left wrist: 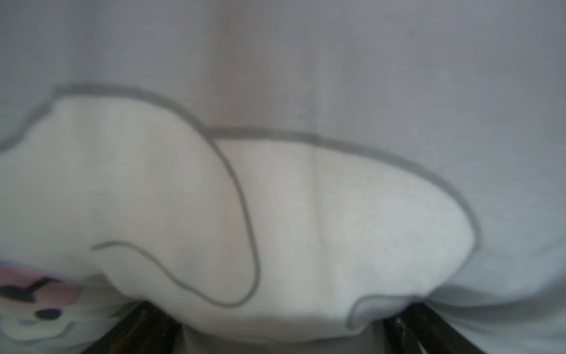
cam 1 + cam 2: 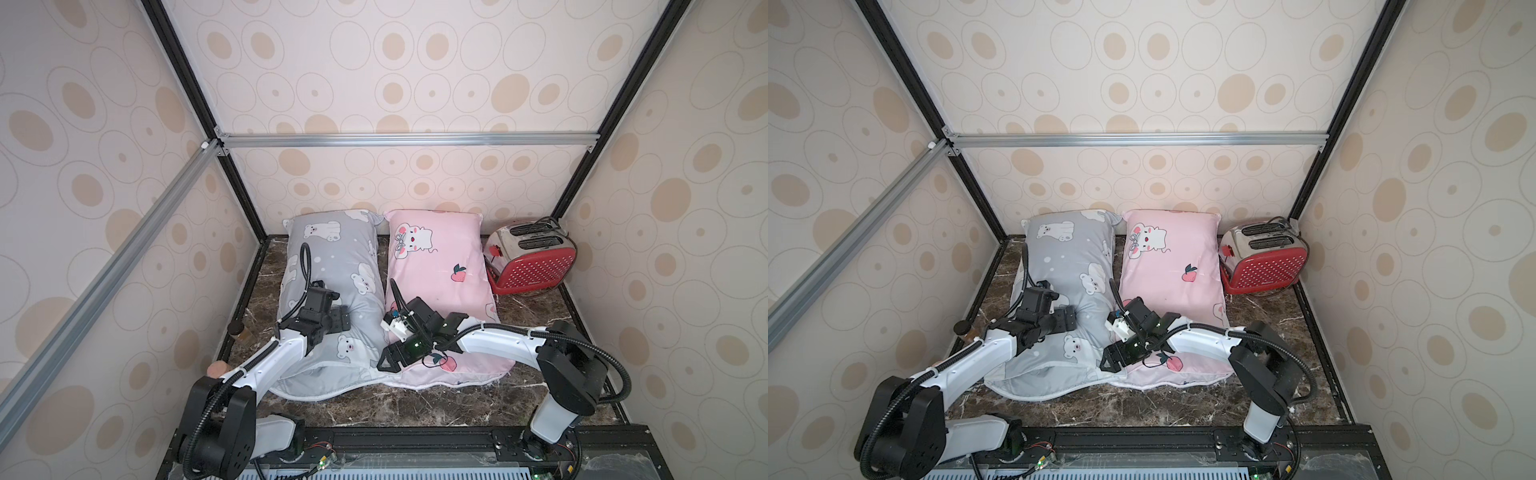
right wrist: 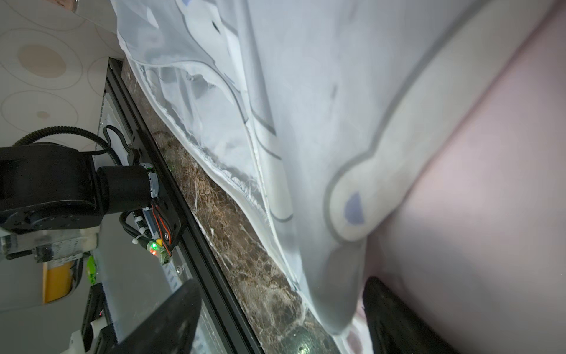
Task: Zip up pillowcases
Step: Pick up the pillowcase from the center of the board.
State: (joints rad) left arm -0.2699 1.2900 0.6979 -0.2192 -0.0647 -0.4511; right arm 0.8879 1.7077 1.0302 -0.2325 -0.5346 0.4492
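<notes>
Grey cloth printed with white bears is the concern: the grey pillowcase (image 2: 332,266) lies lengthwise on the left of the marble counter (image 2: 415,407), touching the pink pillowcase (image 2: 440,266) along its right side. Its near end (image 2: 320,376) gapes unzipped and sags onto the counter. Whether the pink one's zip is shut I cannot tell.

The left claw (image 2: 340,319) is spread wide and pressed down on the middle of the grey pillowcase, gripping nothing. In the left wrist view the stuffing bulges between its fingers (image 1: 134,331). The right claw (image 2: 390,362) sits at the near right corner of the grey pillowcase, where the two cases meet. Its jaws stand apart, and in the right wrist view the grey hem (image 3: 269,196) hangs between its fingers (image 3: 395,312), not yet pinched.

The step in hand appears to be taking the zip pull at that corner, though the pull itself I cannot make out. To do it well, the right claw should close only on the pull or tape end, not on a fold of the pink cloth beside it. The left claw's press ought to hold the case flat and taut while the right draws leftward, low along the near edge, so the teeth meet without snagging the loose lining.
</notes>
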